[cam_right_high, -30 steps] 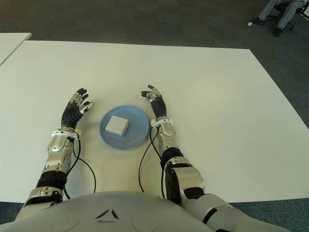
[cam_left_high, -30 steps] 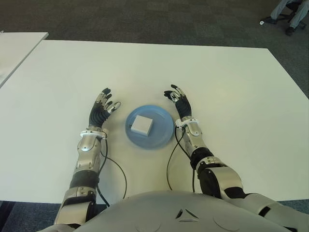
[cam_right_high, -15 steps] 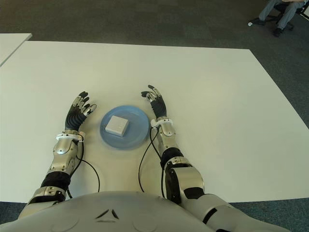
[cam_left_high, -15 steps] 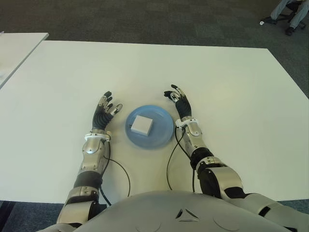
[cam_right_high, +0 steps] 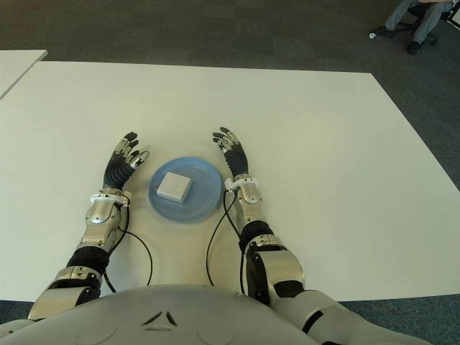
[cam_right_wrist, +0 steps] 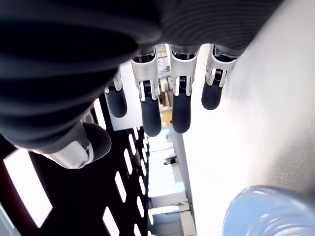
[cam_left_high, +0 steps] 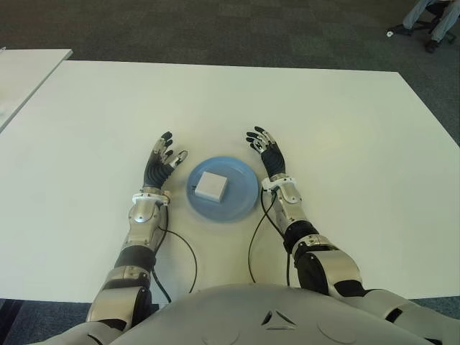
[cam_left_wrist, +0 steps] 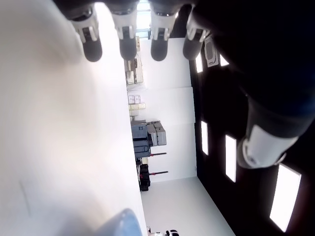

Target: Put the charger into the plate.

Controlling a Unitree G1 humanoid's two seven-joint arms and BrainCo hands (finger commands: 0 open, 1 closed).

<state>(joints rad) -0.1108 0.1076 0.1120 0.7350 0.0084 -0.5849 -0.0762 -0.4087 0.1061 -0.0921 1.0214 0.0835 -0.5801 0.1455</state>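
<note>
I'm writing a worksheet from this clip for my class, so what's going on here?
Nothing is being held at this moment. The white charger already lies in the blue plate on the white table. The left hand shows just left of the plate and the right hand just right of it, both with fingers spread and empty. A person's legs show at the far right, off the table.

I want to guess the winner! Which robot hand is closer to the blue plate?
Right hand, barely: its wrist nearly meets the blue plate's right rim. Left hand shows just beyond the left rim, fingers pointing away.
</note>
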